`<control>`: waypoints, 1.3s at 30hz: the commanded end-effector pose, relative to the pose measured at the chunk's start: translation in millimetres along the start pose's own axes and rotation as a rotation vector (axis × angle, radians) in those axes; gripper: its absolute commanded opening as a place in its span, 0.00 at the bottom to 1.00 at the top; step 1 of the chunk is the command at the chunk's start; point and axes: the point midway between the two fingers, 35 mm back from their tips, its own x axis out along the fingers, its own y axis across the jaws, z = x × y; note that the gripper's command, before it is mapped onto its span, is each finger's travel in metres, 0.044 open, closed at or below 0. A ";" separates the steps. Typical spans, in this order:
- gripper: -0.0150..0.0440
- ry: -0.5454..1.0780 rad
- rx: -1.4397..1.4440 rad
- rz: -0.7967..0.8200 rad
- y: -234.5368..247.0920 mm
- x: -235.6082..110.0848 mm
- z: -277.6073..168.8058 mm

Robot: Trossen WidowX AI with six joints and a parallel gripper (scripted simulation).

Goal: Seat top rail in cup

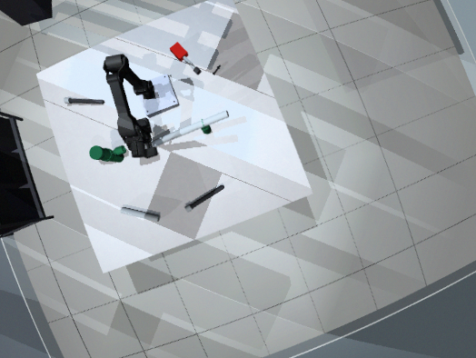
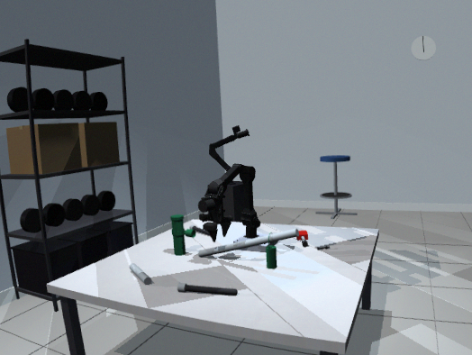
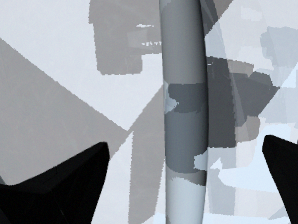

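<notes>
The big green post (image 1: 96, 153) (image 2: 178, 247) stands upright at the left. Its rail-end cup (image 1: 119, 150) (image 2: 190, 232) hangs high on the side facing the rail, near the post cap. The pale grey rail (image 1: 195, 126) (image 2: 252, 242) (image 3: 184, 60) slopes through the thin loop at the top of the short green post (image 1: 206, 130) (image 2: 271, 258). Its far end is raised and its low end is down near the table, apart from the cup. My gripper (image 2: 219, 237) (image 3: 190, 147) is open and points down above the rail's lower part. In the wrist view the rail runs between the spread fingertips, not gripped.
A dark tube (image 1: 205, 197) (image 2: 209, 289) and a grey tube (image 1: 141, 213) (image 2: 140, 274) lie toward the table's front. Another dark tube (image 1: 86, 101) lies behind the big post. A red block (image 1: 179, 51) (image 2: 302, 235) is beyond the arm's base plate (image 1: 171, 101).
</notes>
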 end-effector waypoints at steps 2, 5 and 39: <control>1.00 -0.005 0.004 -0.005 -1.2 13.0 0.7; 1.00 -0.005 0.004 -0.005 -1.4 18.1 0.8; 1.00 -0.005 0.004 -0.005 -1.0 67.7 1.1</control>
